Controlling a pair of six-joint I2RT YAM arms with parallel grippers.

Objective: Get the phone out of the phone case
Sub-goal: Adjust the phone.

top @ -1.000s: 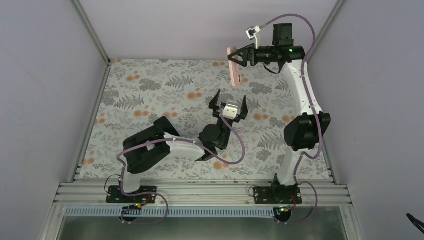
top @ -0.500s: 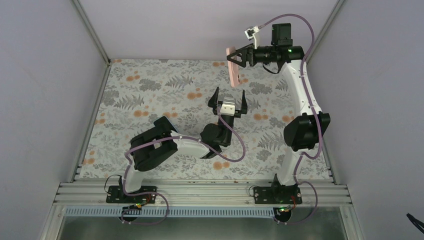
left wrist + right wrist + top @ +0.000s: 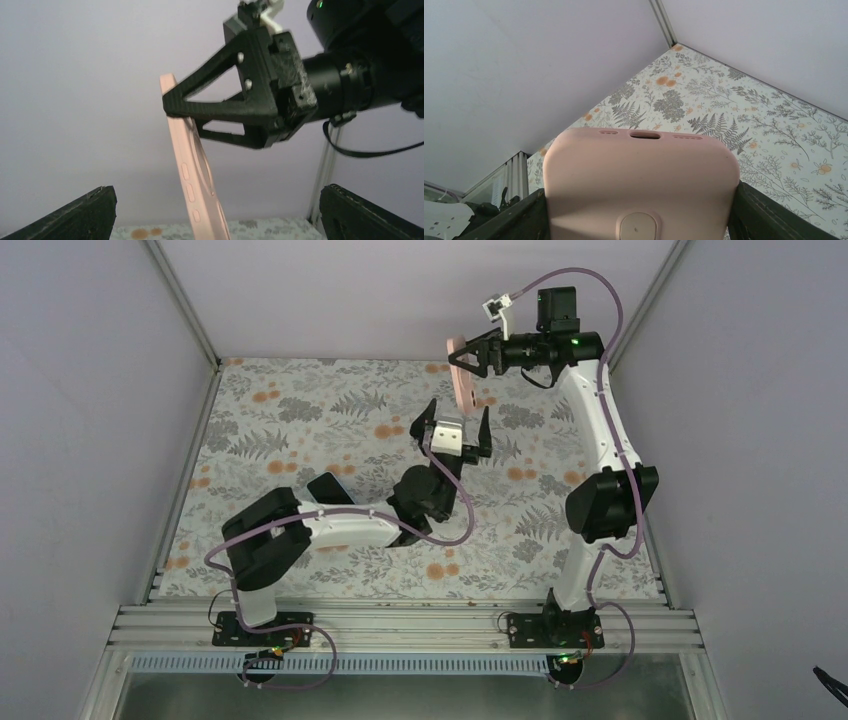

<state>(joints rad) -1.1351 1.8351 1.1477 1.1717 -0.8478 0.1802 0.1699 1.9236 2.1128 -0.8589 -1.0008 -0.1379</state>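
Floral counter (image 3: pixel 300 440), grey walls. From above, the right hand (image 3: pixel 466 358) is clamped on the pink case (image 3: pixel 464 390), held aloft. The left hand (image 3: pixel 455 432), spread apart and empty, is near it without touching. Left wrist: the case (image 3: pixel 192 185) stands near upright, hanging below the right hand's grip. Right wrist: its port end points up, with fingers (image 3: pixel 764 215) on both long edges.

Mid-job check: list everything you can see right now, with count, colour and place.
Phone case: one, pink, nearly upright in the air over the table's far edge.
Tablecloth: one, grey-and-orange floral, covering the table.
Dark shape: one, black, on the cloth beside the left arm; cannot tell what.
Rail: one, silver, near edge.
Cables: two, purple, one per arm.
Left gripper: open, empty, below the case.
Right gripper: clamped on the case.
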